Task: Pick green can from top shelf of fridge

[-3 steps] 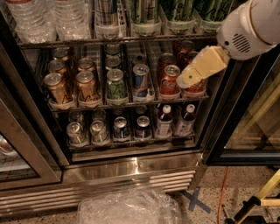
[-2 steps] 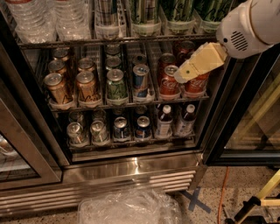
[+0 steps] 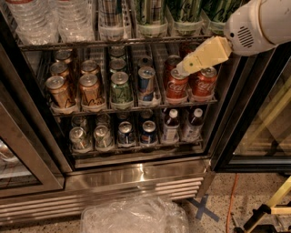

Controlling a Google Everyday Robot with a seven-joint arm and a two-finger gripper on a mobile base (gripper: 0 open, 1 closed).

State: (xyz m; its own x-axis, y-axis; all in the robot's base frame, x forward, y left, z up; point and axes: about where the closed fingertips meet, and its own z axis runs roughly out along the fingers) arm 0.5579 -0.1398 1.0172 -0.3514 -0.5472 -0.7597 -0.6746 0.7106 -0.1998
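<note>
Several green cans stand in white lane trays on the top shelf [image 3: 113,42] of the fridge [image 3: 136,175]. One is at the middle [image 3: 150,11], another to its right [image 3: 184,10], and only their lower parts show. My gripper [image 3: 182,69] is cream-coloured on a white arm [image 3: 261,22]. It reaches in from the upper right and hangs in front of the red cans [image 3: 176,86] on the rack below the top shelf. Its tip is just under the top shelf's front rail, below the green cans. It holds nothing that I can see.
A tall silver-and-dark striped can [image 3: 110,13] and water bottles [image 3: 72,18] share the top shelf. Short gold [image 3: 59,91], green [image 3: 120,86] and blue cans fill the middle rack. The glass door [image 3: 263,118] stands open at right. A plastic bag [image 3: 134,216] lies on the floor.
My gripper has moved up and a little to the left, from in front of the red cans' bodies to their tops, closer to the top shelf's rail.
</note>
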